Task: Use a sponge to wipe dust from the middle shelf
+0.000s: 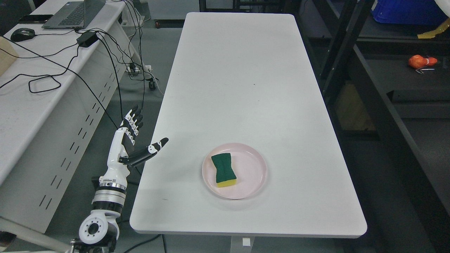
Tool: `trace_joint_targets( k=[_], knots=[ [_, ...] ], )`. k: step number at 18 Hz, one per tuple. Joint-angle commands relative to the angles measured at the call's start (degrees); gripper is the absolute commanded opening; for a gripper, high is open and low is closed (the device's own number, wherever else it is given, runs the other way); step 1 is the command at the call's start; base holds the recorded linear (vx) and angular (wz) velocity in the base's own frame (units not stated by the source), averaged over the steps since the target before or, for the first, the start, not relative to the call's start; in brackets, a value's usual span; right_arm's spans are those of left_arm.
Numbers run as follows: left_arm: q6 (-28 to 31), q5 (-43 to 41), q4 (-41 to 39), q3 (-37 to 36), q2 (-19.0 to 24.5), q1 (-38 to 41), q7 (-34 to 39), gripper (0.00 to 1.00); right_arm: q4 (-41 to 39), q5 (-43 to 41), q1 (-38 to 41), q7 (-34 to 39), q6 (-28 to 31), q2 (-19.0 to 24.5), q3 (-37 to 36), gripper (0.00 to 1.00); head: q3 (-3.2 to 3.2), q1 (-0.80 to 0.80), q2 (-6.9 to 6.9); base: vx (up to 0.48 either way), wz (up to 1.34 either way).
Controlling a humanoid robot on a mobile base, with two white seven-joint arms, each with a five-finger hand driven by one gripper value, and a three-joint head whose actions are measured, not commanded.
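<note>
One sponge (224,170), green side up with a yellow base, lies in one pink plate (255,182) near the counter's (246,88) front edge, about midway across. Rest of the counter bare toward the far edge and both sides. One left hand (132,142) raised off the counter's left edge, fingers (133,119) apart and extended, thumb pointing over the edge, holding nothing.

A pink plate (258,175) sits on the white worktop (246,88); a laptop (72,14), mouse (23,34) and cables (105,52) occupy a neighbouring desk (21,109).
</note>
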Motion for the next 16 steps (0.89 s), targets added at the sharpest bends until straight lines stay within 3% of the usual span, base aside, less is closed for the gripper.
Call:
trace_joint_targets(
  k=[1,7,8,11,14,16],
  knots=[
    [0.03,0.00,0.22,-0.38,1.00,-0.03,-0.02,0.99,-1.00,0.00,0.00,0.02,0.05,-1.00,0.00,1.00,0.00,0.00,0.00,0.000,0.00],
    [-0.76,0.00,0.84,-0.12,1.00,-1.17,-1.42,0.99,-1.00,0.00,0.00,0.02,0.05,-1.00,0.00,1.00,0.00,0.00,0.00,-0.003,0.00],
    [-1.11,-0.17,0.92,-0.38,2.52,-2.65,-4.48,0.98,-1.00,0.00,0.00,0.02,0.05,-1.00,0.00,1.00,0.00,0.00,0.00,-0.010,0.00],
    [-4.35,-7.43,2.32,-4.13,14.64,-8.18,-13.80,0.95,-1.00,0.00,0.00,0.02,0.05,-1.00,0.00,1.00,0.00,0.00,0.00,-0.010,0.00],
    [-18.20,-26.12,7.15,-10.82,22.83,-15.48,-19.70,0.92,-1.00,0.00,0.00,0.02,0.05,-1.00,0.00,1.00,0.00,0.00,0.00,0.000,0.00],
    [-31.01,-39.74,9.52,-14.60,25.30,-19.61,-20.85,0.92,-1.00,0.00,0.00,0.02,0.05,-1.00,0.00,1.00,0.00,0.00,0.00,0.000,0.00]
  ],
)
